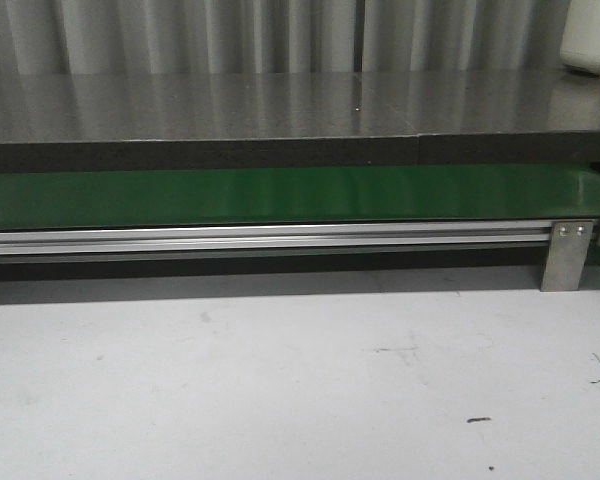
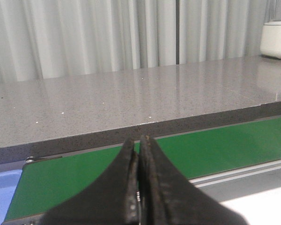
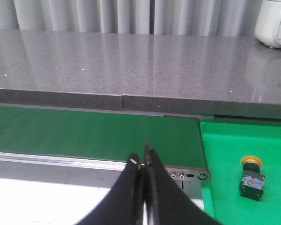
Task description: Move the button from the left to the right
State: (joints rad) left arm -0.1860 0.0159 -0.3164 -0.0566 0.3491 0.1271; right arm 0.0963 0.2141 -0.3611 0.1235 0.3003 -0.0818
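Note:
The button (image 3: 251,177), an orange-yellow cap on a black body, lies in a bright green tray (image 3: 234,154) just past the belt's end. It shows only in the right wrist view. My right gripper (image 3: 143,159) is shut and empty, in front of the belt rail, apart from the button. My left gripper (image 2: 138,140) is shut and empty, in front of the green belt (image 2: 187,154). Neither gripper shows in the front view, where the belt (image 1: 280,195) has nothing on it.
A grey stone counter (image 1: 280,105) runs behind the belt. An aluminium rail (image 1: 260,238) with a bracket (image 1: 567,252) runs along its front. A white appliance (image 1: 592,35) stands at the back right. A blue bin (image 2: 2,197) sits by the belt's left end.

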